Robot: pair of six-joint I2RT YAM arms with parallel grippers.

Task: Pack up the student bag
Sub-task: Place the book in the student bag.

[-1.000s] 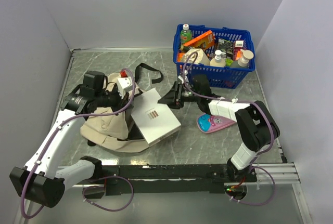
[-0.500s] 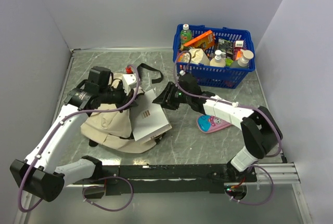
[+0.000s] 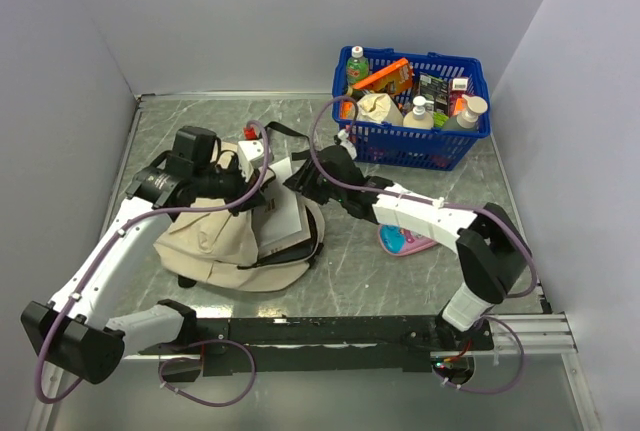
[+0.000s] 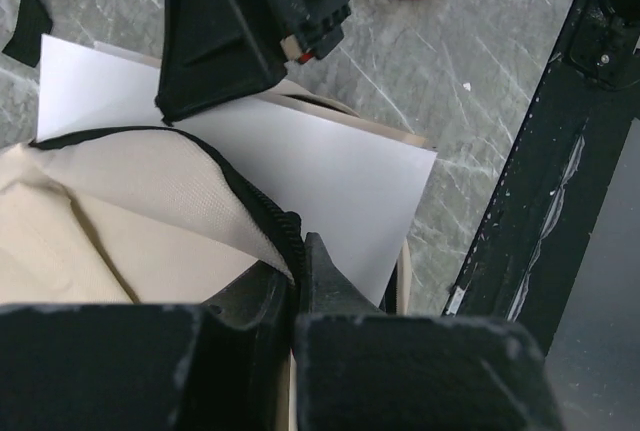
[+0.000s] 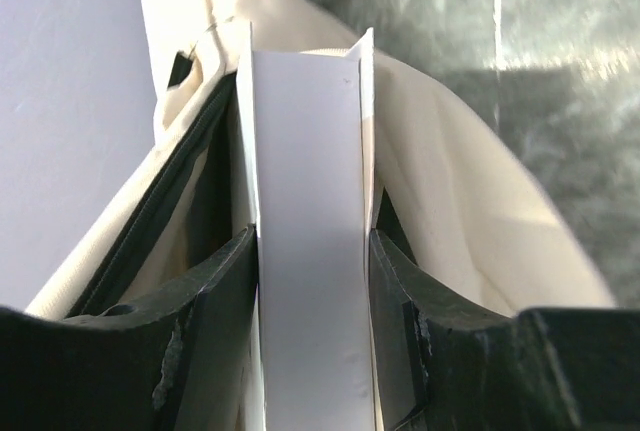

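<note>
Right gripper [image 5: 310,246] clamps the white book [image 5: 305,131], long axis aimed six o'clock into the student bag [image 3: 210,246], whose rim the left gripper [image 4: 295,251] pinches.

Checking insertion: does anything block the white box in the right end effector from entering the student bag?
Nothing visible does. The left end effector pinches the black-trimmed rim of the student bag, holding its mouth open; the white box in the right end effector is partly inside.
</note>
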